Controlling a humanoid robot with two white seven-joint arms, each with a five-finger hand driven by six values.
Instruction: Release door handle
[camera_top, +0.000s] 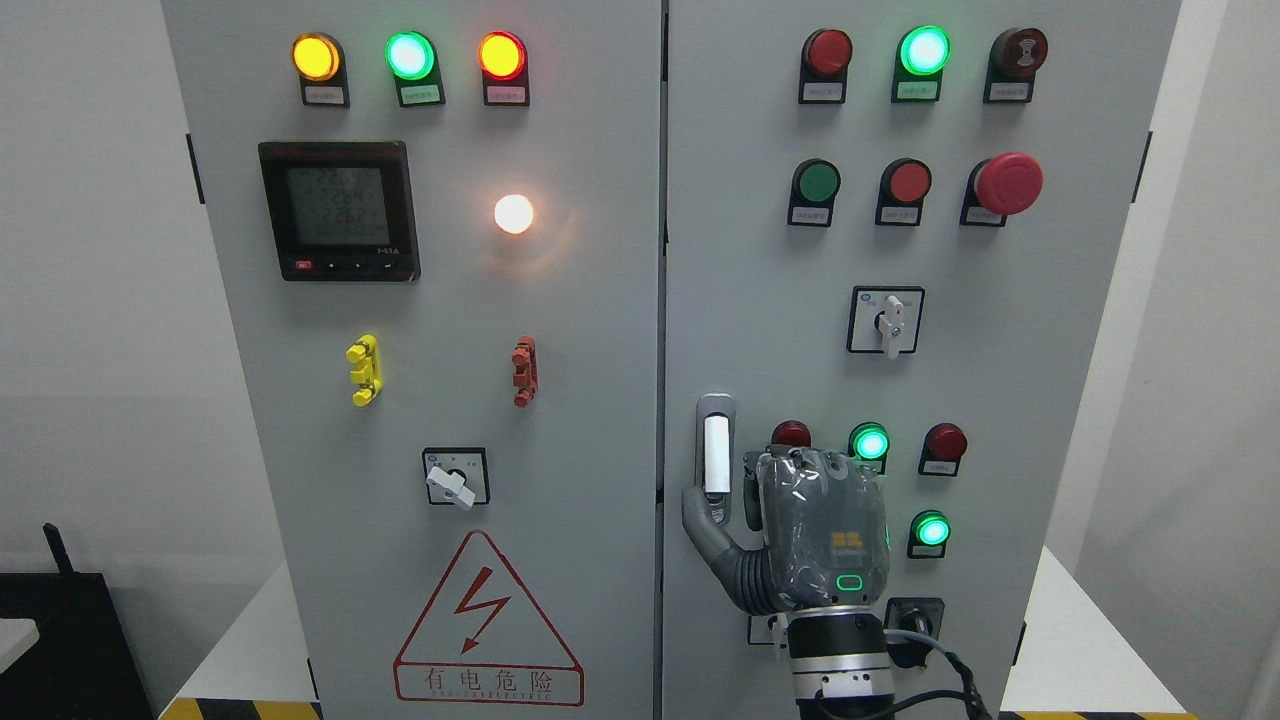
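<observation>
Right hand (800, 530) against grey cabinet door (760, 300), thumb beside white door handle (716, 455), fingers curled.
</observation>
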